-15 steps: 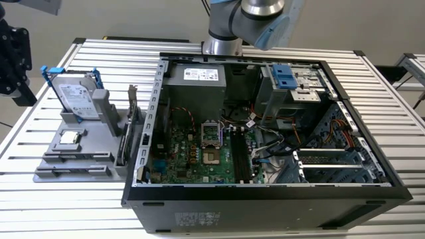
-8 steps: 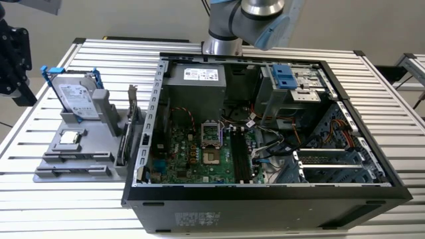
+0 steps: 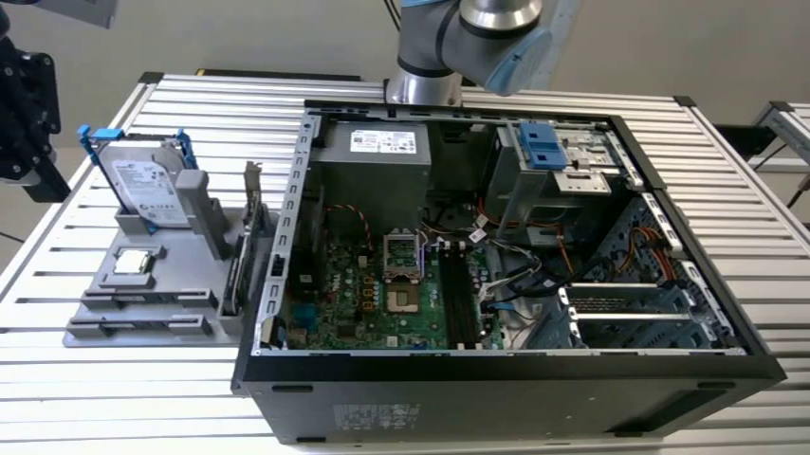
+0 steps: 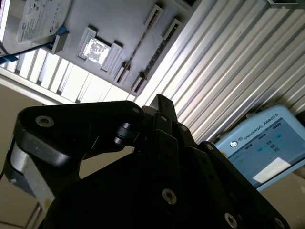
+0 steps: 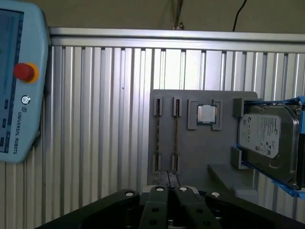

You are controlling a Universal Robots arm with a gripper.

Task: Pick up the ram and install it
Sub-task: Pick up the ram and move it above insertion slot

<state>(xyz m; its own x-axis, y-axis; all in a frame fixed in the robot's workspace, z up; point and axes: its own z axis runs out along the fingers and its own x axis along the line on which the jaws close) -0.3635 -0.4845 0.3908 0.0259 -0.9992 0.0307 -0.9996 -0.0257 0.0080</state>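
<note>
The ram point(image 5: 176, 136) stands edge-on as a thin strip in a slot of the grey holder point(image 5: 200, 152), in the slot nearest the small square chip. In the second wrist view the ram point(image 4: 138, 43) is a fine line on that holder point(image 4: 119, 19). In the exterior view it stands at the holder's near side. My gripper point(image 5: 170, 180) hangs high above the holder's near end, its black fingers drawn together with nothing between them. Its tip point(image 4: 159, 101) also shows in the second wrist view. The open computer case point(image 3: 708, 360) holds black memory slots point(image 3: 458, 294).
A silver hard drive in a blue frame point(image 3: 142, 185) and a square chip point(image 3: 132, 264) sit on the holder. A green card with a metal bracket point(image 3: 260, 232) stands next to the case wall. A teach pendant point(image 5: 19, 81) lies on the ribbed aluminium table point(image 5: 105, 119).
</note>
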